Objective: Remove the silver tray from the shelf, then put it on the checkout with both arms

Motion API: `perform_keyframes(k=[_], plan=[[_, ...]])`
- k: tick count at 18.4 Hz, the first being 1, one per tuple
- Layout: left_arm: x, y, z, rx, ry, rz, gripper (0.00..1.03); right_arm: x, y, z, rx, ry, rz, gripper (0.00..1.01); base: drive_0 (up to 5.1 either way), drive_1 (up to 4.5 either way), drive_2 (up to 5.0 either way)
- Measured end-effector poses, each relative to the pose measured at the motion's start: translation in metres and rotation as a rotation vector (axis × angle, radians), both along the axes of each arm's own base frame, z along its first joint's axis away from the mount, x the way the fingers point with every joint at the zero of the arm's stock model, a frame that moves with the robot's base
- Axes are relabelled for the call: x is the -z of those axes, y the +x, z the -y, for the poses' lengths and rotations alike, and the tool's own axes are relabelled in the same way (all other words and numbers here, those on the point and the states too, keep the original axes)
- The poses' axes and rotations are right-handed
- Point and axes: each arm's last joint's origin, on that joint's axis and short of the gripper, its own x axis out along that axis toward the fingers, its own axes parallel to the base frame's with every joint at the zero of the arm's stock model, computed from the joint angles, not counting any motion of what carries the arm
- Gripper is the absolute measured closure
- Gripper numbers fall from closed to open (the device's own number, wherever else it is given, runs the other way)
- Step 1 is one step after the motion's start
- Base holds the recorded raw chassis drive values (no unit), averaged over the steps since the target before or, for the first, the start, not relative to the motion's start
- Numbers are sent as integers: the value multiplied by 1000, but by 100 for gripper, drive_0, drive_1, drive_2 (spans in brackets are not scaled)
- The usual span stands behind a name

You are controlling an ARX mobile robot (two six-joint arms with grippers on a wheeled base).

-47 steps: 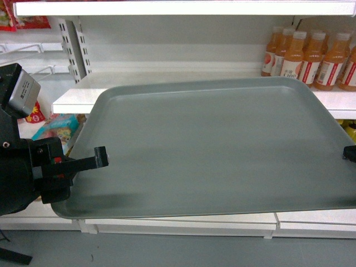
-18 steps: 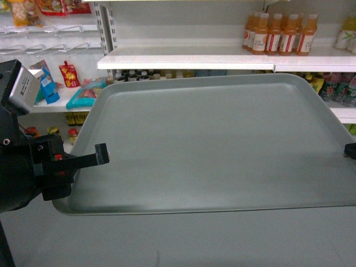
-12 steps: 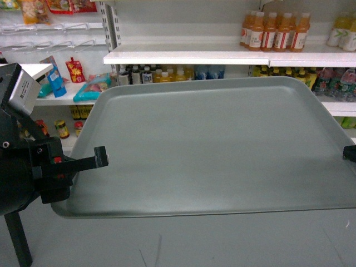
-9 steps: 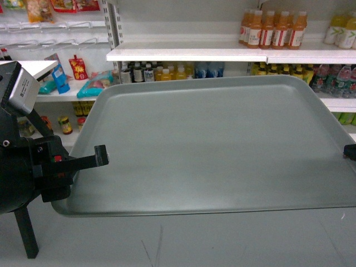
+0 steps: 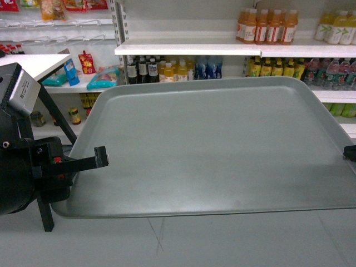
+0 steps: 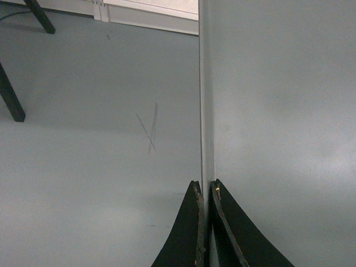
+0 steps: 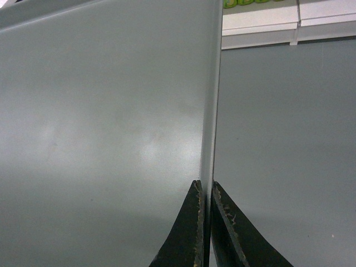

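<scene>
The silver tray hangs level in the air in front of me, clear of the shelf, which stands well behind it. My left gripper is shut on the tray's left rim; in the left wrist view its jaws pinch that rim. My right gripper shows only as a black tip at the tray's right rim. In the right wrist view its jaws are shut on the rim of the tray. A white matte top on black legs, the checkout, shows at the far left.
Drink bottles and more bottles fill the shelf boards. Snack packets lie on a lower board at left. Grey floor lies under the tray. A black leg stands by my left arm; the shelf's white base is behind.
The shelf has shrunk and slid to the right behind the tray as I drew back from it. The white top and its black legs came into view at left. Both grips hold unchanged.
</scene>
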Motion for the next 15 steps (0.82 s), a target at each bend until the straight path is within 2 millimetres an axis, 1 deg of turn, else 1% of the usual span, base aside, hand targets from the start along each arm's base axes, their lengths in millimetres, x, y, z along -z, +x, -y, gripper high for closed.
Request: perform_keyframes(k=[2,15], plan=[[-1,0,0,0,0,1,100,0,0,0,0,0,1,98,11,-417,438],[-1,0,0,1,-2,5,100,0,0,0,2,0,3,98,-456,290,290]])
